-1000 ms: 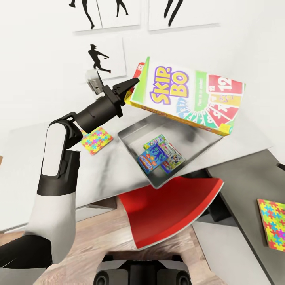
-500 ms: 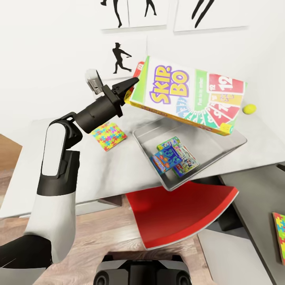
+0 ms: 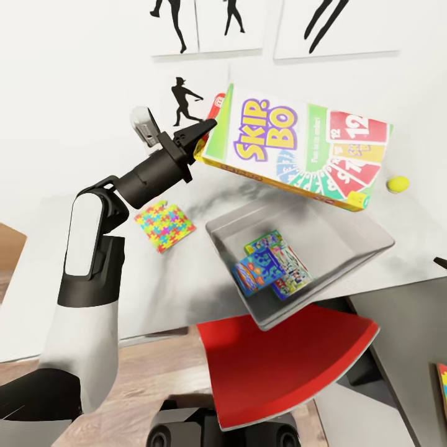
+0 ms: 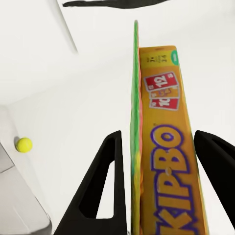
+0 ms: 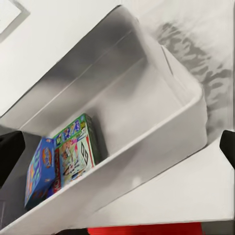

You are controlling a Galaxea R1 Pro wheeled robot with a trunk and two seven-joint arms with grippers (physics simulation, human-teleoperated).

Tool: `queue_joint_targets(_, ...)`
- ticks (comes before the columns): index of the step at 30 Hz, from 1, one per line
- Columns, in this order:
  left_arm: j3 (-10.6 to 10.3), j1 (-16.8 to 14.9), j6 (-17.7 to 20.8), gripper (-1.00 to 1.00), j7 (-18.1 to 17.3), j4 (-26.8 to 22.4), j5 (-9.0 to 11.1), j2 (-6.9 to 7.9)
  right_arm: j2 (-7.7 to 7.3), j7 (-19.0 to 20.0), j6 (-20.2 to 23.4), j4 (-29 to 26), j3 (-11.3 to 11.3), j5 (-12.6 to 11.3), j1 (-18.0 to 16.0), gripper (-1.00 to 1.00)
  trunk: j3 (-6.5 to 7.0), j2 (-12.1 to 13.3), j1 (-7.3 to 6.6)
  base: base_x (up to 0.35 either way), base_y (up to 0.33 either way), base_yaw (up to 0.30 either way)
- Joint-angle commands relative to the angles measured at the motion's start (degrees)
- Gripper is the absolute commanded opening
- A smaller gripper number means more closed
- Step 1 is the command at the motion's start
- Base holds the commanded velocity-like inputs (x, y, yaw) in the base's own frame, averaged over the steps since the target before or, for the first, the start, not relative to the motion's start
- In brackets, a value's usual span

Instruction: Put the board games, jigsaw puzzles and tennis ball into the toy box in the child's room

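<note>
The left claw (image 3: pixel 200 135) is pinching the short end of the Skip-Bo board game (image 3: pixel 298 149); in the left wrist view its two dark fingers (image 4: pixel 108 181) stand on either side of the box's thin edge, one against each broad face. From that grip the box reaches away from the claw toward the robot's right, its long axis running out from the fingertips and dipping slightly at the far end, printed face turned toward the head camera.

The relation that matters: the box hangs in the air above the toy box (image 3: pixel 347 218), which sits on the light grey table (image 3: pixel 186 273) below and a little nearer the robot. The far half of the held box overhangs the bin's rear wall, while the gripped end lies out past the bin's left rim. So the coming move looks like a descent with a small shift to the right and toward the robot (the bin seems wide enough to take the box flat beside the others).

Inside the bin, the blue board game (image 3: pixel 256 271) and the white-green board game (image 3: pixel 287 261) already lie overlapped near the front corner.

Outward again, one jigsaw puzzle (image 3: pixel 164 225) lies on the table left of the bin, and the tennis ball (image 3: pixel 397 184) rests beyond it to the right.

The right claw shows as dark finger edges at the sides of its own wrist view, spread apart with nothing between them, off to the right of the bin.
</note>
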Motion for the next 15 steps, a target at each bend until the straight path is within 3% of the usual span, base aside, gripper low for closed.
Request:
queue_joint_targets(1, 0.0, 0.0, 0.2, -1.0, -0.1, 0.0, 0.1, -0.03, -0.02, 0.2, 0.3, 0.0, 0.0, -0.1, 0.0, 1.0, -0.07, -0.1, 0.05, 0.184, -0.092, 0.005)
queue_joint_targets(15, -0.1, 0.0, 0.2, -1.0, -0.2, 0.0, 0.2, -0.02, -0.01, 0.2, 0.3, 0.0, 0.0, -0.1, 0.0, 1.0, -0.07, -0.1, 0.05, 0.059, -0.029, 0.002)
